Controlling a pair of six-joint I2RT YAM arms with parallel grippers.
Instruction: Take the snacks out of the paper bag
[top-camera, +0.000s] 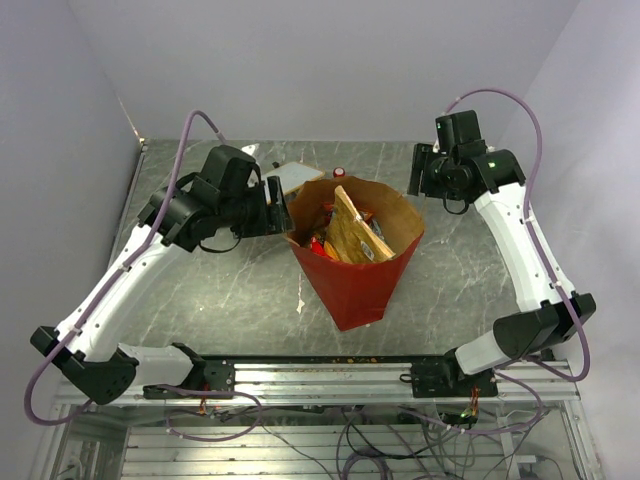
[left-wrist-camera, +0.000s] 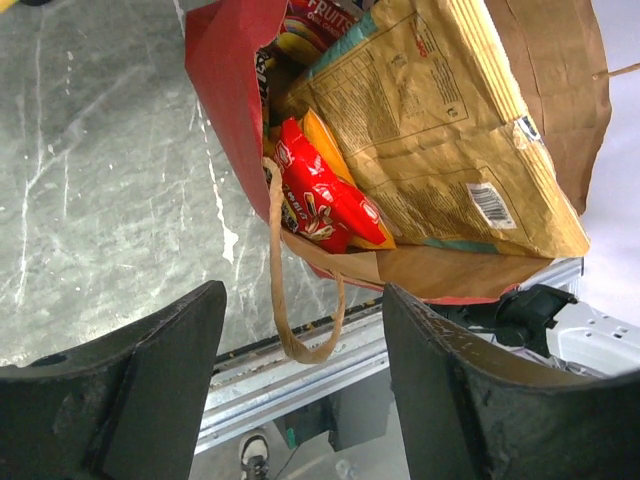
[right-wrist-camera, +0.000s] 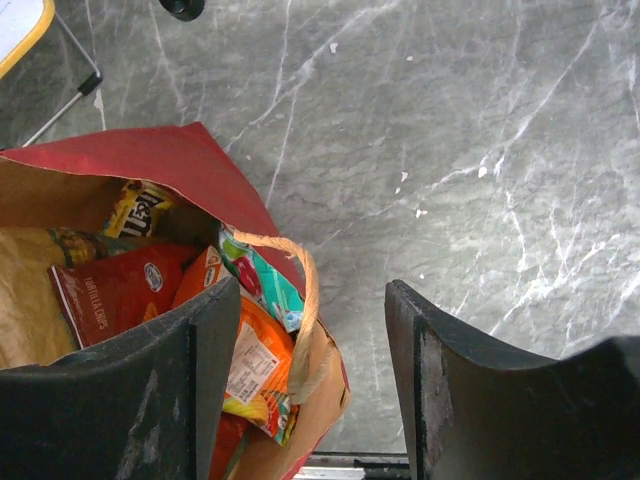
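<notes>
The paper bag (top-camera: 352, 285) stood upright on the grey, white-veined marble counter (top-camera: 200, 290). It was matte red outside and creased brown kraft inside, with its mouth gaping. All the snacks (top-camera: 350, 235) lay inside it.

The left gripper (left-wrist-camera: 302, 300) hung spread wide and empty at the bag's rim. Straight ahead of it sat a large crinkled tan packet (left-wrist-camera: 440, 120) and a glossy red packet (left-wrist-camera: 320, 195). A twisted tan handle (left-wrist-camera: 276, 250) drooped between its fingers.

The right gripper (right-wrist-camera: 312, 290), also wide apart and holding nothing, hovered over the opposite rim. A dark red packet (right-wrist-camera: 135, 210) and a shiny orange packet (right-wrist-camera: 255, 360) lay below one finger (right-wrist-camera: 130, 400). Bare marble stretched under the other. A flat white board (top-camera: 295, 178) lay just beyond the left gripper.
</notes>
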